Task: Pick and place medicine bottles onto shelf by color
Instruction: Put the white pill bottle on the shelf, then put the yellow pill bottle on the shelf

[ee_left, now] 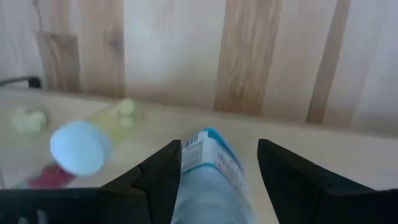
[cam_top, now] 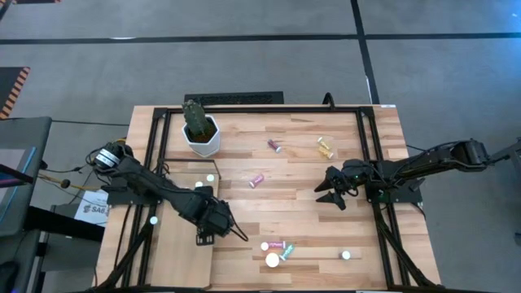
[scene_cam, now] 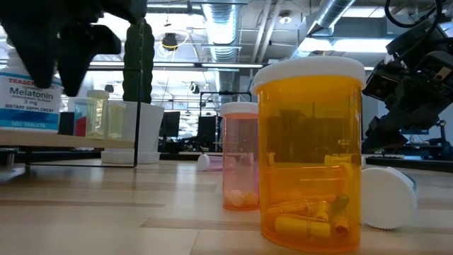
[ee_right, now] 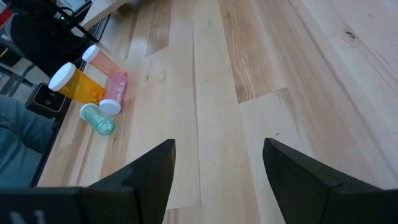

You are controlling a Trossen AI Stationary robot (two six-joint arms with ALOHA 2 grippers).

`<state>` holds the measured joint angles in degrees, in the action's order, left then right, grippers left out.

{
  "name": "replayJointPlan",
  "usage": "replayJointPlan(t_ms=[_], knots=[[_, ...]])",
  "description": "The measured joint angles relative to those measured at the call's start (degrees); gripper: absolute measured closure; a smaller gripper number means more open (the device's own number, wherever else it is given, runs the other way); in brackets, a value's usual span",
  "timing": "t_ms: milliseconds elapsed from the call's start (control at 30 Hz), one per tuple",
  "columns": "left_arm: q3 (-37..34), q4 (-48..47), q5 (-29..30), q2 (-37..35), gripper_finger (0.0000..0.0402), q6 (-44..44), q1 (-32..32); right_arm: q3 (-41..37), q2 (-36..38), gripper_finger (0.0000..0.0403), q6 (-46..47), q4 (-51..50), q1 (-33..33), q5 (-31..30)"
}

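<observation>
My left gripper (cam_top: 216, 231) points down over the right edge of the pale shelf (cam_top: 175, 252), shut on a white medicine bottle with a blue "Melatonin" label (scene_cam: 31, 95). Several small bottles (scene_cam: 95, 113) stand on the shelf beside it. On the table lie two pink bottles (cam_top: 274, 146) (cam_top: 256, 180) and two yellow ones (cam_top: 326, 147). Pink, green and amber bottles (cam_top: 277, 251) cluster near the front edge. My right gripper (cam_top: 332, 195) hangs open over bare planks at the table's right. My left gripper pinches the labelled bottle's body (ee_left: 214, 171) between its two fingers, coming from above and pointing down. The bottle hangs upright below the fingers (scene_cam: 74, 60). Its base is level with the shelf's top; whether it rests there I cannot tell.
A white hexagonal pot with a cactus (cam_top: 201, 134) stands at the far left of the table. A loose white cap (cam_top: 346, 255) lies near the front right. A black frame (cam_top: 370, 163) runs along both sides. Bare planks lie in the middle.
</observation>
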<state>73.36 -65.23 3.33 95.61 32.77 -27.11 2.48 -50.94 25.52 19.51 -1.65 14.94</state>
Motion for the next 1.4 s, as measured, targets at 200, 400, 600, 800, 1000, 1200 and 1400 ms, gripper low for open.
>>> replayJointPlan(t_ms=[200,400,600,800,1000,1200,1400], knots=[[0.0,-6.09,0.05,-0.01,0.0205,1.96,-1.35,0.0,0.0,0.0138,0.0,0.04,0.0,0.0],[0.0,-11.79,2.84,0.0,0.0205,3.91,-2.19,0.0,0.0,0.0138,0.0,0.06,0.0,0.0],[0.0,-16.21,5.01,0.0,0.0205,5.39,-2.23,0.0,0.0,0.0138,0.0,0.06,0.0,0.0],[-0.02,-17.99,5.77,0.0,0.0205,5.66,-2.23,0.0,0.02,0.0138,0.0,0.09,0.0,0.0],[1.12,-17.78,9.42,-1.7,0.0205,6.76,-2.34,0.0,0.02,0.0138,0.0,0.09,0.0,0.0],[1.97,-16.73,10.84,-6.71,0.0205,8.2,-2.36,0.0,0.0,0.0138,0.0,0.07,0.0,-0.01],[1.98,-7.79,11.41,-11.05,0.0205,7.71,-2.33,0.0,0.02,0.0138,0.0,0.04,0.0,0.0]])
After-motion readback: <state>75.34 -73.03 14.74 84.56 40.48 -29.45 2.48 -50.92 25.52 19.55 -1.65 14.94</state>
